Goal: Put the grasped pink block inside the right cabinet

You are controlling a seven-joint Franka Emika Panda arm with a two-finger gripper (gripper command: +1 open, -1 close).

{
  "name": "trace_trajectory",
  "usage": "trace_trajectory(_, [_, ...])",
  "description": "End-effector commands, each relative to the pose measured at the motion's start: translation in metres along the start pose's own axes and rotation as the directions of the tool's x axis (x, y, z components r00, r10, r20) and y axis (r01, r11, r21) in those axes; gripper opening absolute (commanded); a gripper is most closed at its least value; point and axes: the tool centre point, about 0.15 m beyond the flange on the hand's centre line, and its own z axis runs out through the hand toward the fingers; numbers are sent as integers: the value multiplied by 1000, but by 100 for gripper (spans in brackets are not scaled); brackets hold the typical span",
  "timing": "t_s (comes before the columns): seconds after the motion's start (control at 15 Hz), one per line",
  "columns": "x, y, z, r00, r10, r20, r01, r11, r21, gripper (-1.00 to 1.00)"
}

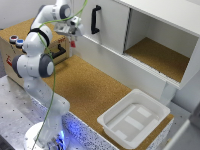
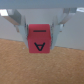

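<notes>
From the wrist view we see the gripper (image 2: 39, 34) with its jaws closed tight on the pink block (image 2: 39, 40), a black letter A on its face, held above the cork surface (image 2: 40, 67). In the exterior view we see the white tray (image 1: 134, 119) nearest, then the arm's gripper (image 1: 73, 39) holding the block (image 1: 73, 44) beside the white door with a black handle (image 1: 95, 20). Farther to the exterior view's right, well apart from the block, is the right cabinet (image 1: 160, 55), its cork floor bare.
</notes>
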Motion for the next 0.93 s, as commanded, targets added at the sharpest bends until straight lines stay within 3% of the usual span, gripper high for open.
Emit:
trace_trajectory(0.0, [13,129,40,980,168,-110,-151,978,146,-100])
trace_trajectory(0.27, [54,207,49,938,334,-89,-323,939,115,-100])
trace_trajectory(0.53, [89,276,58,884,460,-81,-459,888,35,-100])
trace_trajectory(0.67, [105,305,63,870,489,-71,-490,872,4,-100])
trace_trajectory(0.87, [131,335,67,869,488,-84,-490,872,6,-100])
